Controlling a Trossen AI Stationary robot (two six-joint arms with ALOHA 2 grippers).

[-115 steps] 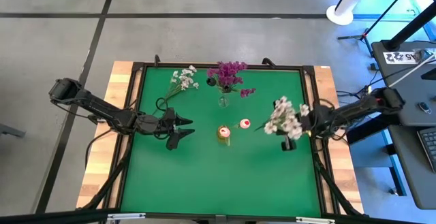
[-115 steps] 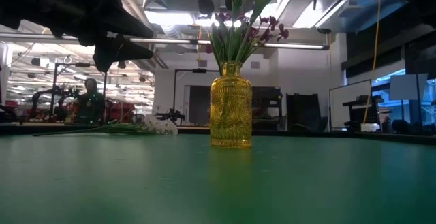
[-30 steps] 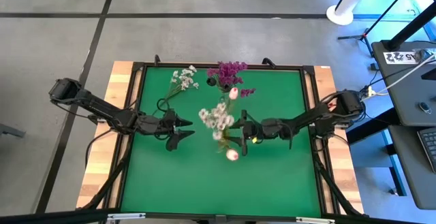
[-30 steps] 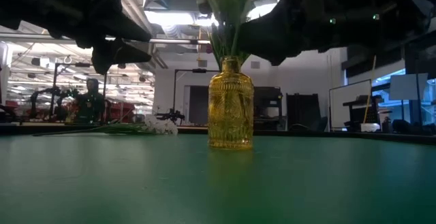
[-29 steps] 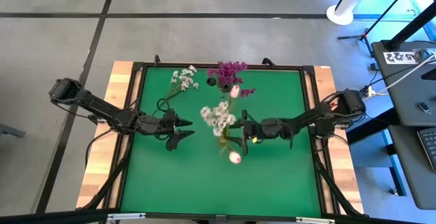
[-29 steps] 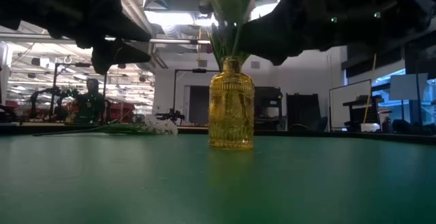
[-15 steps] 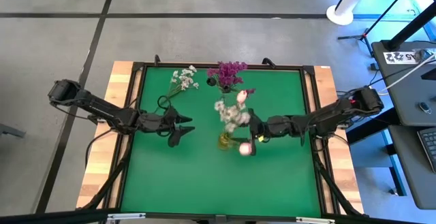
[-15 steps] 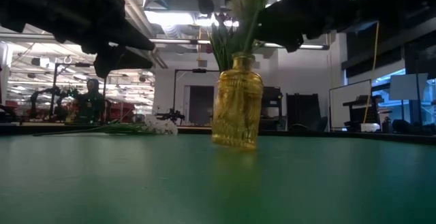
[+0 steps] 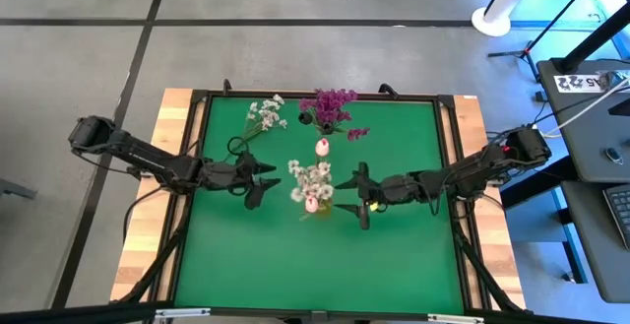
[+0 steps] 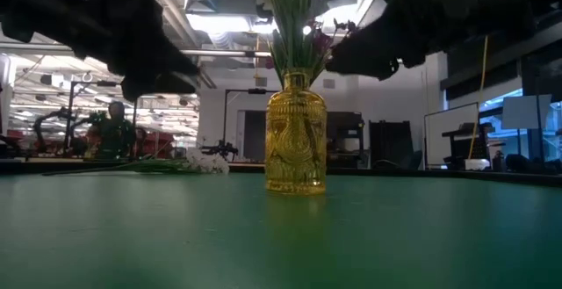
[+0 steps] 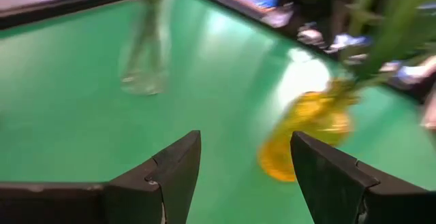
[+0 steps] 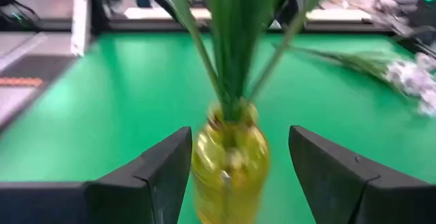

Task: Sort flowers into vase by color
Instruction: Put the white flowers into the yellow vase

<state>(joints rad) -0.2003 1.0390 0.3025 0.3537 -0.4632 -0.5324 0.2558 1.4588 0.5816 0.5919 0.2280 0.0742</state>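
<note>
A yellow glass vase (image 9: 317, 209) stands upright at the table's middle, holding white blossoms (image 9: 313, 176), pink buds (image 9: 322, 147) and green stems (image 12: 231, 40). It also shows in the low view (image 10: 296, 144). My right gripper (image 9: 346, 195) is open, just to the right of the vase, with the vase (image 12: 230, 159) ahead between its fingers. My left gripper (image 9: 264, 178) is open and empty, to the left of the vase (image 11: 306, 132). A clear vase (image 9: 323, 145) with magenta sprigs (image 9: 328, 107) stands at the far middle. Loose white sprigs (image 9: 262, 117) lie flat on the mat at the far left.
The green mat (image 9: 256, 255) is bordered by a dark frame (image 9: 197, 147). A magenta sprig (image 9: 357, 133) hangs out to the side of the clear vase. In the low view a person (image 10: 111, 131) is in the room beyond the table.
My right gripper held the bunch of white and pink flowers with its stems in the yellow vase. It drew toward the table's right edge, tipping the vase that way. It has opened and let go, and the vase stands upright again with the flowers in it.
</note>
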